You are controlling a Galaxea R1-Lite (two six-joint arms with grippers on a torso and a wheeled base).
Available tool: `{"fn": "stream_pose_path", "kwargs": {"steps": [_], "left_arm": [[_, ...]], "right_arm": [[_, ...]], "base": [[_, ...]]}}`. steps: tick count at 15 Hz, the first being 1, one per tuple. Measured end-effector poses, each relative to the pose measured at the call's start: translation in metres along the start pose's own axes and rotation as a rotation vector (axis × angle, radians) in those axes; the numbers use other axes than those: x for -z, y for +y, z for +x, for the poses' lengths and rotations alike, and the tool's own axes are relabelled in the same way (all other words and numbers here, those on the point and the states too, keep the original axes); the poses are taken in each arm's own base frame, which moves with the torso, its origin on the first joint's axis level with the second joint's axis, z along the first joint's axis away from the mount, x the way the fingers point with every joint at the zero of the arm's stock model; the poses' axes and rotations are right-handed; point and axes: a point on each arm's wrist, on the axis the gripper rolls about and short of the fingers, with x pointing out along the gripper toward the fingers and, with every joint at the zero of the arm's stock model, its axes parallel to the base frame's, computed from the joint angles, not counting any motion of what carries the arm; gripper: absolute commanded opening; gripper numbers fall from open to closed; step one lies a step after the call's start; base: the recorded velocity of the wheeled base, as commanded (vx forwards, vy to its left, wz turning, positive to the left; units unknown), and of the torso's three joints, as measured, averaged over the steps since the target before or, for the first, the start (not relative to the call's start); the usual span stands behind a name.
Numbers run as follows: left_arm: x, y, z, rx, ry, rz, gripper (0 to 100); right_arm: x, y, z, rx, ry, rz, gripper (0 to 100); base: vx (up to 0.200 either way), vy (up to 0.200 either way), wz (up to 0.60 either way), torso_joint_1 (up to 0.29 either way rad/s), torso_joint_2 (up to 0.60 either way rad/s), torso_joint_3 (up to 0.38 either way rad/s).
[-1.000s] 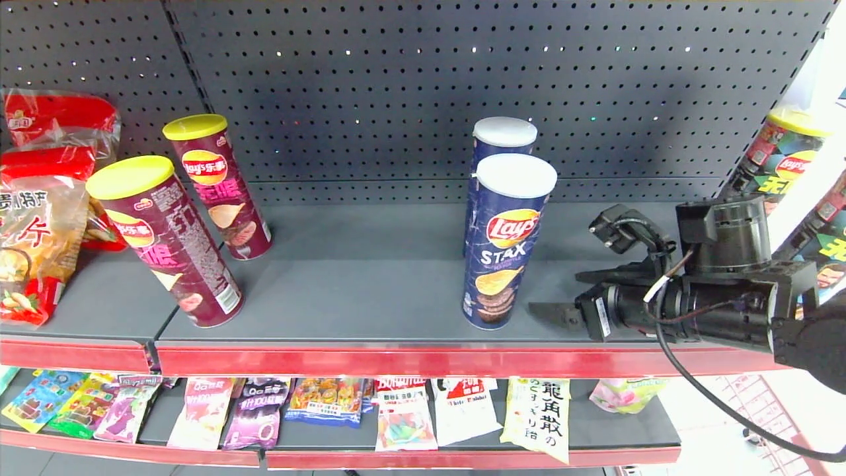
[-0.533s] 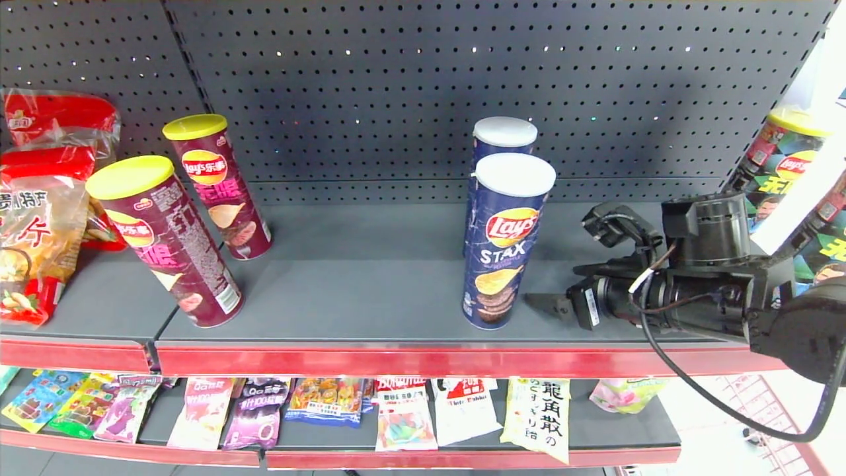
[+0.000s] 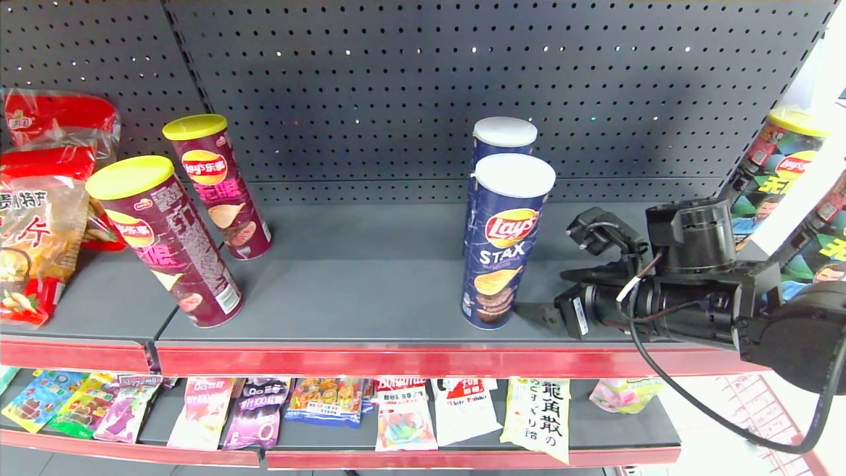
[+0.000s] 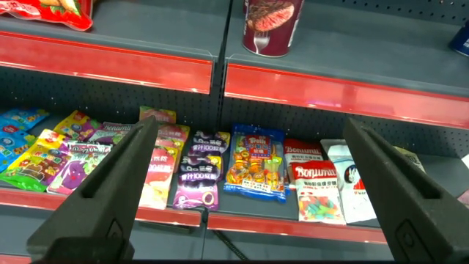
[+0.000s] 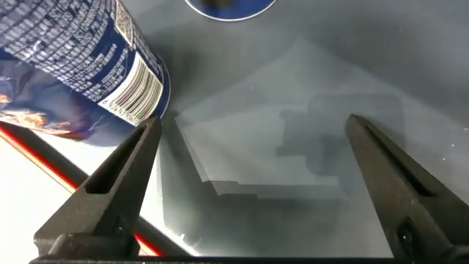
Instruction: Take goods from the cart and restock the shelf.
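R gripper (image 3: 545, 294): fingers apart, holding nothing, low over upper shelf deck (image 3: 370, 277), just right of front blue can (image 3: 505, 244). Near fingertip close to can base; contact cannot be told. Second blue can (image 3: 503, 135) directly behind the first. Red front lip (image 3: 396, 360) runs just below gripper. Open deck btwn front blue can and front maroon can (image 3: 165, 241). L gripper (image 4: 249, 128): fingers apart, holding nothing, facing snack bags (image 4: 256, 158) on lower shelf.

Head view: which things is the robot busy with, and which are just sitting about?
In the job:
front dark blue crisp tube with white lid
open right claw beside it
matching blue tube behind
grey metal shelf board

Just about:
two maroon crisp tubes with yellow lids
red snack bags
colourful sweet packets on lower shelf
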Motion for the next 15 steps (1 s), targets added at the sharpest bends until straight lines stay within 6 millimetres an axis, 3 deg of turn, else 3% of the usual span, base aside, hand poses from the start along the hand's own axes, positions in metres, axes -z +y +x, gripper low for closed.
{"fn": "stream_pose_path", "kwargs": {"steps": [10, 13, 15], "left_arm": [[0.000, 0.000, 0.000, 0.000, 0.000, 0.000, 100], [0.000, 0.000, 0.000, 0.000, 0.000, 0.000, 100], [0.000, 0.000, 0.000, 0.000, 0.000, 0.000, 100]], "right_arm": [[0.001, 0.002, -0.004, -0.005, 0.000, -0.002, 100], [0.004, 0.003, -0.030, 0.002, -0.031, -0.005, 100], [0.009, 0.007, -0.062, 0.009, -0.077, -0.008, 100]], "base": [[0.000, 0.000, 0.00, 0.000, 0.00, 0.000], [0.000, 0.000, 0.00, 0.000, 0.00, 0.000], [0.000, 0.000, 0.00, 0.000, 0.00, 0.000]]}}
